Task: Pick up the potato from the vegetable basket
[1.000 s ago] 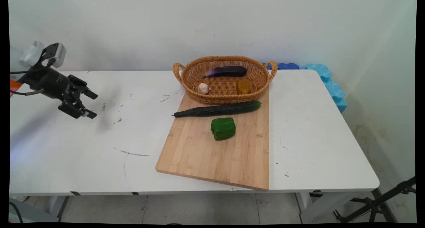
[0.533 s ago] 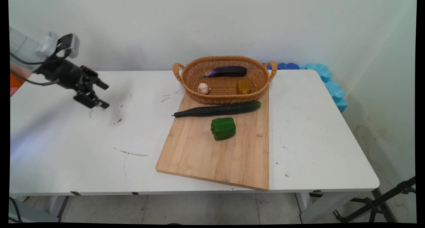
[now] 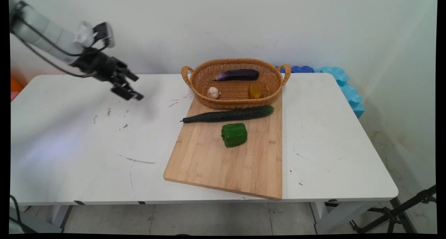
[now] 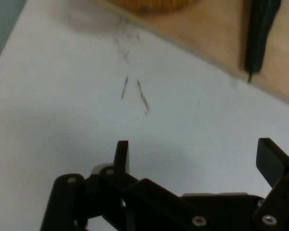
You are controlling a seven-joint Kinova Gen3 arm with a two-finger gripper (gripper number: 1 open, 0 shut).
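Our gripper (image 3: 134, 87), jaws wide and empty, has swung up and right toward the basket (image 3: 195, 79) and cucumber (image 3: 228, 115).

A scuffed white table (image 3: 69, 155) bears a wooden cutting board (image 3: 223, 166).

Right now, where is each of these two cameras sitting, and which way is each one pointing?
Main view: fixed above the table's near side, looking down across it to the wall; the arm and open end effector enter upper left.
Hand view: on the hand, looking along the end effector at the table; its linkage and both fingers show.
Shared: cucumber, cutting board, wicker basket.
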